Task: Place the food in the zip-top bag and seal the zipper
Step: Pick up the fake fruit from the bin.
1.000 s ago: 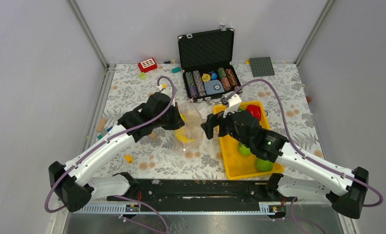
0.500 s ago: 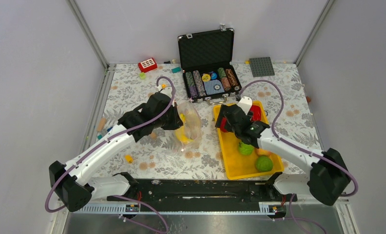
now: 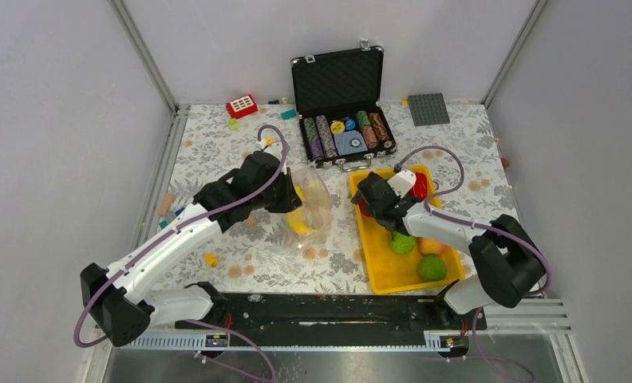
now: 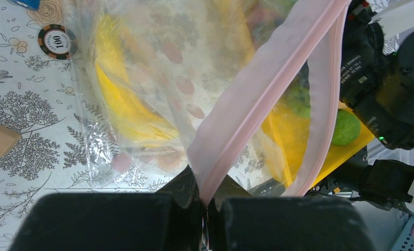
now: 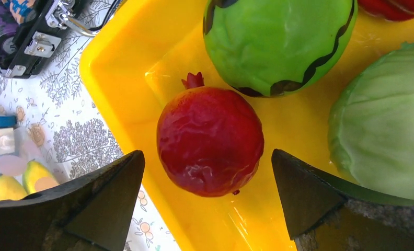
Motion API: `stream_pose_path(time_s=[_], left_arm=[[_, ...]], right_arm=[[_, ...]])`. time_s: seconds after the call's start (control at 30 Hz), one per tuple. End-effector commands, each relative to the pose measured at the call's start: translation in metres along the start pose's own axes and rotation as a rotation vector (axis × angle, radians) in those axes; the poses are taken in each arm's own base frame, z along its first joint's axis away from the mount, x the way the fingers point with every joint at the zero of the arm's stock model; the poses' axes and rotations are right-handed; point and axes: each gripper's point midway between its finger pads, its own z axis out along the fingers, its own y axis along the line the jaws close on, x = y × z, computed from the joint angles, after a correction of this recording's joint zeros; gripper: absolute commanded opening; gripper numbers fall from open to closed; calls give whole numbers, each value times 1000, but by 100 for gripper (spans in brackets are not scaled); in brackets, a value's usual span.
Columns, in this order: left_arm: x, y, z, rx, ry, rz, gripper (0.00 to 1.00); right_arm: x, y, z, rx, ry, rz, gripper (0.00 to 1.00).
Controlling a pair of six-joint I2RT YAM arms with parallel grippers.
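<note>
Presently, the left jaws are clenched on the zipper (image 4: 257,99): one lip of the pinkish strip is pinched between them, while the other lip is spread away to one side, so the mouth of the zip-top bag (image 4: 158,78) is seen to gape. The bag is held up over the flowered worktop (image 3: 217,152), left of the yellow tray (image 5: 121,68), and a yellow banana (image 4: 124,104) is seen through its crinkled wall. A poker chip (image 4: 54,42) and a small wooden block (image 4: 0,140) are seen lying on the worktop beside the bag. The right jaws are released and spread wide over the far left part of the tray, with a red pomegranate (image 5: 210,141) set between them; a gap is seen on either side of it, so it is not touched. Just beyond it a green striped melon (image 5: 278,44) is placed, and a pale green cabbage (image 5: 382,141) is seen near it, both inside the tray. Towards the tray's near end a peach (image 3: 431,246) and a green ball (image 3: 432,268) are seen. An open black case (image 3: 341,100) of chips is set behind the tray.
</note>
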Motion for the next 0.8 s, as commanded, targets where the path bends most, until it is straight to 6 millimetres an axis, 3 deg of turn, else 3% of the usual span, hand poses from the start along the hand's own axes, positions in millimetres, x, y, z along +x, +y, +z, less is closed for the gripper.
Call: stream_pose_path(time_s=[0.0,0.3,0.43,0.53,0.67,0.77], left_arm=[[-6,-11,0,57,-24,2,0],[-3,-16,2,89,-10,-1,0],[-3,-16,1,91,-10,-5,0],[-3,-17,1,96,-12,-6,0],[-2,-18,2,101,-7,-3,0],[-2,-19,3,105,-5,-3,0]], right_arm=[[-12,1,13,13,-81,135,100],[-4,-2,29,-18,-109,199,94],[-7,6,23,-90,-113,193,70],[-23,12,7,-183,-168,219,53],[-45,17,-20,-262,-222,200,49],[-60,31,-50,-385,-246,125,49]])
